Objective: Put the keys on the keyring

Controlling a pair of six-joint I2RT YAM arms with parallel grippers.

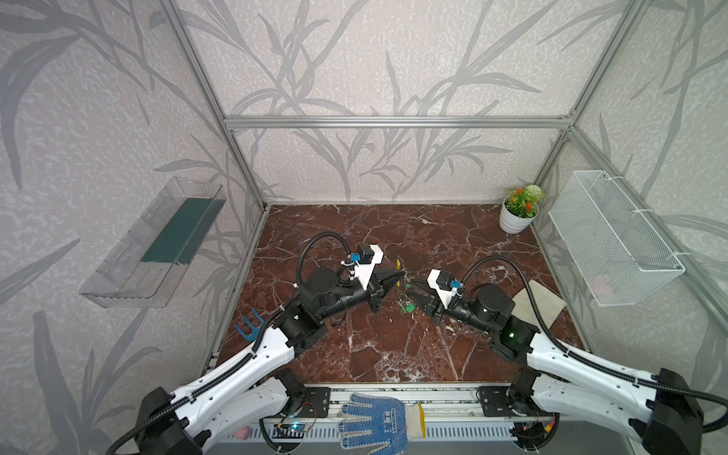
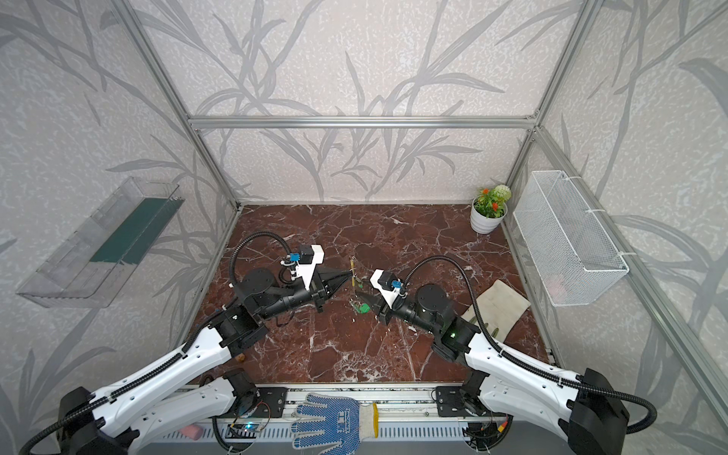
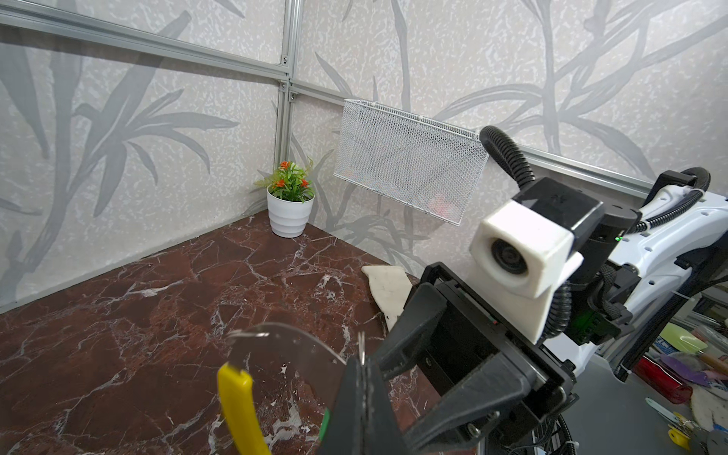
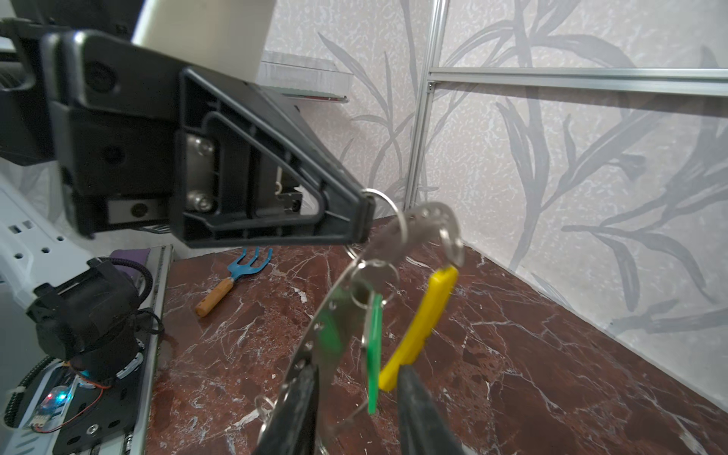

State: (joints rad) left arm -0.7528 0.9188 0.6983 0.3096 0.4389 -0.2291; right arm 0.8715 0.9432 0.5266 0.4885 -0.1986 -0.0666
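Observation:
The keyring point(image 4: 315, 327), a thin perforated metal band with a yellow sleeve point(image 4: 423, 319), is held up above the table. My right gripper point(image 4: 354, 413) is part open across it, one finger at the band and one at the sleeve's end. A green key point(image 4: 374, 346) hangs between them from a small ring. My left gripper point(image 4: 366, 216) is shut on a small split ring point(image 4: 388, 205) that lies around the band's open end point(image 4: 433, 212). In both top views the two tips point(image 1: 402, 272) point(image 2: 360, 293) meet mid-table. More green keys point(image 1: 406, 308) show below; hanging or lying, I cannot tell.
A blue hand rake point(image 1: 248, 327) lies at the left edge. A white flowerpot point(image 1: 516, 220) stands in the back right corner beside a wire basket point(image 1: 614, 244). A pale cloth point(image 1: 539, 303) lies behind my right arm. A dotted glove point(image 1: 374, 417) rests on the front rail.

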